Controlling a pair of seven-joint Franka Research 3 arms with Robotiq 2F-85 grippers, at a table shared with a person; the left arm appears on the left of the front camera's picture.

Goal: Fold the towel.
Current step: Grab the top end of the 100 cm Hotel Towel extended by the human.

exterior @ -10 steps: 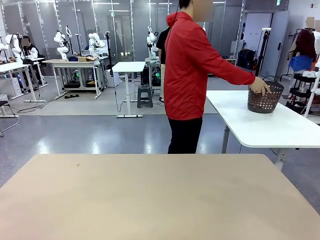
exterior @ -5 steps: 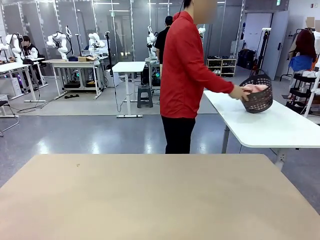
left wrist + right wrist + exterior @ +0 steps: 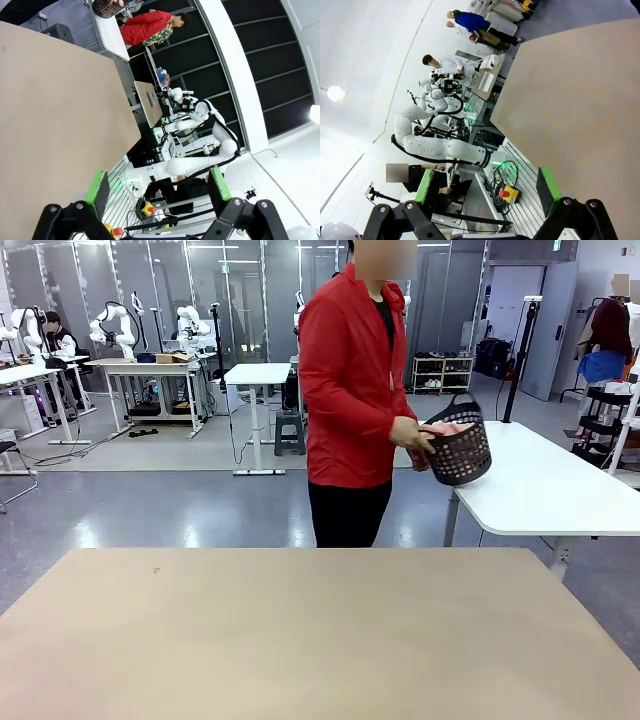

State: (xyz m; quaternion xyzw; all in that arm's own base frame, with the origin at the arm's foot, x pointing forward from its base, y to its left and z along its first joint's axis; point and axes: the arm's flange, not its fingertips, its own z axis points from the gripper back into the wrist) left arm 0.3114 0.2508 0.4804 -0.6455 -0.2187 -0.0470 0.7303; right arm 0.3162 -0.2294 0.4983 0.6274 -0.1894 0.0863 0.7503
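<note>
Towel (image 3: 447,428), pink, lies bunched inside a dark perforated basket (image 3: 464,458), its top showing above the rim. A person (image 3: 345,380) in a red jacket stands beyond the far edge of the tan table (image 3: 300,640), beside a white table (image 3: 540,490), and carries the basket at waist height with one hand (image 3: 408,435) at its rim. Left gripper (image 3: 158,186): jaws wide apart, with nothing between the green pads (image 3: 98,186), near the tan table's edge. Right gripper (image 3: 485,186): jaws likewise apart and empty, well away from the towel.
</note>
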